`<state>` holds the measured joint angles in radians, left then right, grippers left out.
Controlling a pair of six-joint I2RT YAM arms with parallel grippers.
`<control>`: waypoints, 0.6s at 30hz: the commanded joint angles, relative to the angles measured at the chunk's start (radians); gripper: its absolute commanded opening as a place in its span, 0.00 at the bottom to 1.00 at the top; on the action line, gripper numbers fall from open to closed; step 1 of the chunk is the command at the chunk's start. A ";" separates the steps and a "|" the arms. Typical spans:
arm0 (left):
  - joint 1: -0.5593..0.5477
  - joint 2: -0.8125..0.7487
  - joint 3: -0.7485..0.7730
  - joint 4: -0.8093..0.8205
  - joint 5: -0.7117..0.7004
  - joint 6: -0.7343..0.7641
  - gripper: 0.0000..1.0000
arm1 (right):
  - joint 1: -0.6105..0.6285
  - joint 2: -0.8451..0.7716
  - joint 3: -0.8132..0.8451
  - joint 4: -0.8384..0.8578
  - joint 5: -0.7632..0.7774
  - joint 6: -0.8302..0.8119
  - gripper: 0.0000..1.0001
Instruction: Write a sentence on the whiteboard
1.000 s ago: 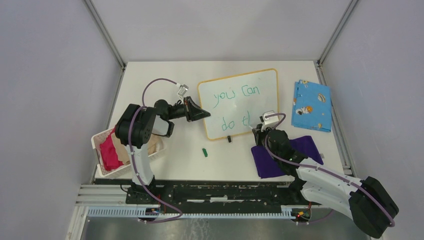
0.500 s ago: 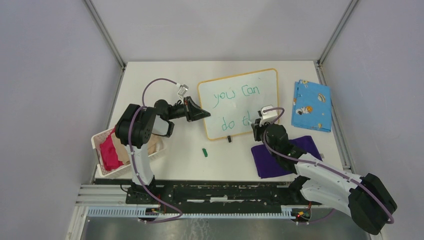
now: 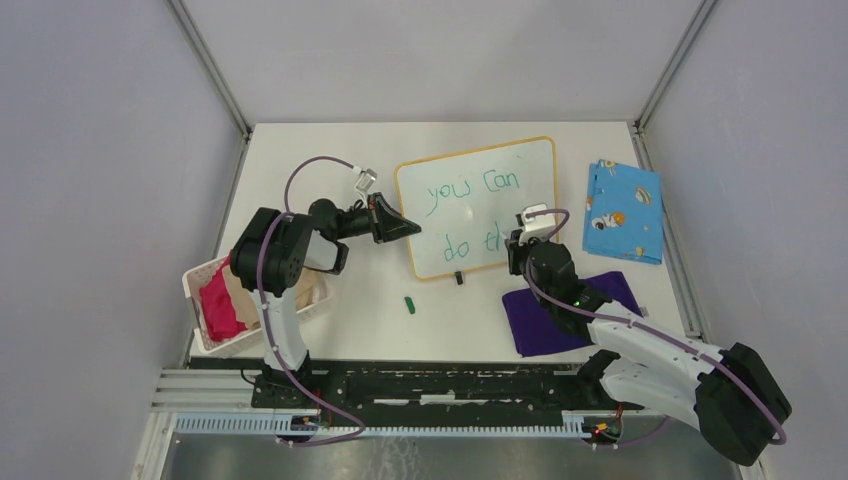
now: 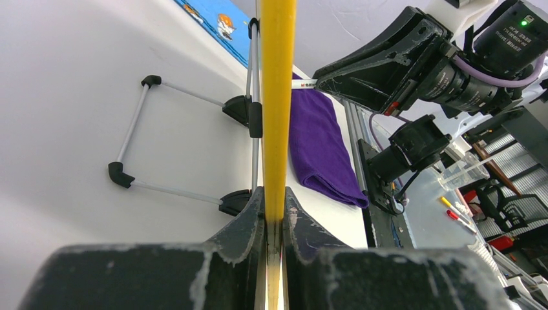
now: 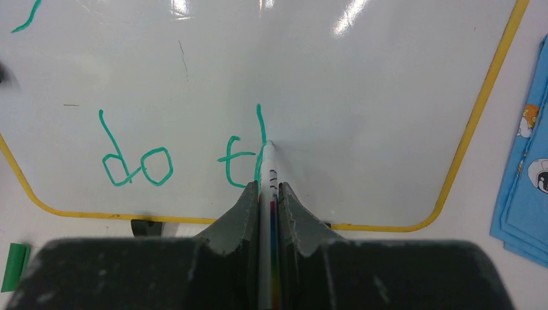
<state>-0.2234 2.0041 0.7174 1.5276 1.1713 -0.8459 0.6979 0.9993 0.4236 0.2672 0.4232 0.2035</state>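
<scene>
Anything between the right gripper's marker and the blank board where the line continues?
Nothing visible. The right gripper's marker tip rests on the whiteboard after "do t" of the sentence, and the surface to its right is bare to the rim. The left gripper clamps the opposite edge.

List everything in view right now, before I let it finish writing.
whiteboard: one, white with yellow rim, centre
sentence: one, green, unfinished, on the whiteboard
marker: one, white, tip on the whiteboard
stand: one, silver and black, behind the whiteboard
patterned cloth: one, blue, far right
purple cloth: one, near right
small piece: one, green, before the whiteboard
basket: one, white, near left
pink cloth: one, in basket
left fingers: black, gripping whiteboard edge
right fingers: black, gripping marker
</scene>
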 commanded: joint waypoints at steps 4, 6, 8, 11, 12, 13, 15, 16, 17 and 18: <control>-0.019 0.025 0.012 0.030 0.051 -0.004 0.02 | -0.012 -0.019 0.006 -0.006 0.051 -0.006 0.00; -0.020 0.025 0.012 0.029 0.052 -0.004 0.02 | -0.014 -0.024 -0.004 -0.009 0.049 -0.004 0.00; -0.021 0.023 0.010 0.029 0.053 -0.004 0.02 | -0.014 -0.028 -0.014 -0.014 0.046 -0.003 0.00; -0.021 0.021 0.011 0.024 0.052 -0.004 0.02 | -0.014 -0.036 -0.039 -0.016 0.040 0.001 0.00; -0.021 0.021 0.012 0.021 0.051 -0.003 0.02 | -0.015 -0.037 -0.046 -0.015 0.035 0.004 0.00; -0.021 0.022 0.012 0.019 0.051 -0.001 0.02 | -0.014 -0.040 -0.054 -0.014 0.029 0.004 0.00; -0.021 0.021 0.012 0.017 0.051 0.000 0.02 | -0.014 -0.045 -0.066 -0.011 0.011 0.004 0.00; -0.021 0.021 0.012 0.017 0.051 -0.001 0.02 | -0.014 -0.046 -0.071 -0.010 0.003 0.002 0.00; -0.021 0.021 0.011 0.017 0.051 0.000 0.02 | -0.014 -0.049 -0.077 -0.008 0.000 0.001 0.00; -0.021 0.022 0.011 0.017 0.051 -0.001 0.02 | -0.015 -0.052 -0.086 -0.006 -0.002 0.001 0.00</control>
<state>-0.2234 2.0041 0.7189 1.5253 1.1717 -0.8459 0.6907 0.9592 0.3687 0.2535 0.4374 0.2043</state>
